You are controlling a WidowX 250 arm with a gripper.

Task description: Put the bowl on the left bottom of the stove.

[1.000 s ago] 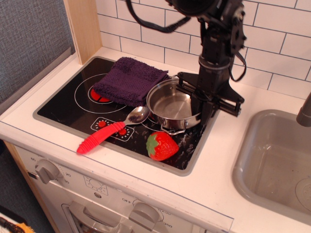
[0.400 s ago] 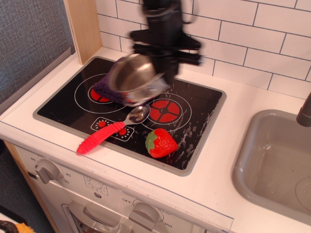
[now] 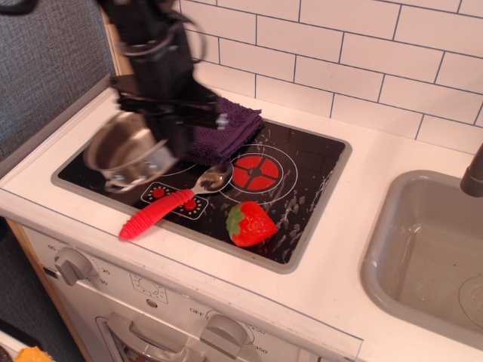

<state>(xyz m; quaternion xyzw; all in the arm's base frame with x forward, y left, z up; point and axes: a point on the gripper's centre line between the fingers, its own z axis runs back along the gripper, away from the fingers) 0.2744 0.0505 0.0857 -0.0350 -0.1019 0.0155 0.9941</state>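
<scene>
The bowl (image 3: 128, 154) hung over the near-left part of the stove (image 3: 317, 162), blurred, its rim tipped a little and its inside bare metal with nothing in it. The gripper (image 3: 167, 143) was clamped on the bowl's right rim, the dark arm rising above it toward the far left. Whether the bowl's base touched the glass could not be told from this view.

Edges next. The bowl sat close to the stove's left grey rim, and beyond that rim ran a strip of white table (image 3: 347, 249) before the wooden side panel (image 3: 128, 53). Just right of the bowl, the spoon (image 3: 170, 202) lay slanted, its red handle reaching toward the stove's near rim and its metal scoop pointing far-right, near the bowl's side. The purple cloth (image 3: 223, 128) lay behind the gripper, on the far-left part of the stove. The red burner mark (image 3: 256, 172) in the middle stood uncovered, with open black glass to its right. The strawberry (image 3: 251, 224) lay near the stove's near rim, well apart from the bowl.

Far right, the grey sink (image 3: 423, 249) showed nothing inside it.
</scene>
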